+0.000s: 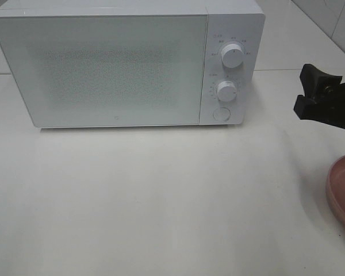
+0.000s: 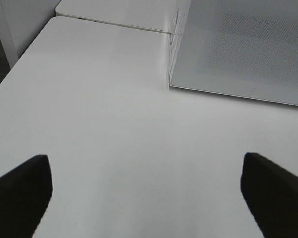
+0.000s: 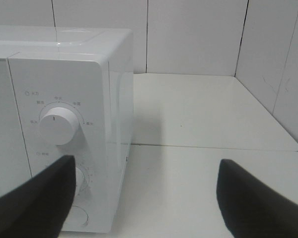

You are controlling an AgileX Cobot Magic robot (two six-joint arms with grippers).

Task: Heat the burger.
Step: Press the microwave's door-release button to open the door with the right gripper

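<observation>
The burger is out of view. A white microwave stands at the back of the table with its door shut. At the right edge of the exterior view my right gripper hovers open and empty, to the right of the microwave's control panel. In the right wrist view its left black finger partly covers the panel's lower knob. My left gripper does not show in the exterior view. In its own wrist view it is open over bare table, with the microwave's left front corner ahead.
The rim of a round pink plate shows at the right edge, below the right gripper. The panel has two knobs and a round button. A tiled wall stands behind the white table.
</observation>
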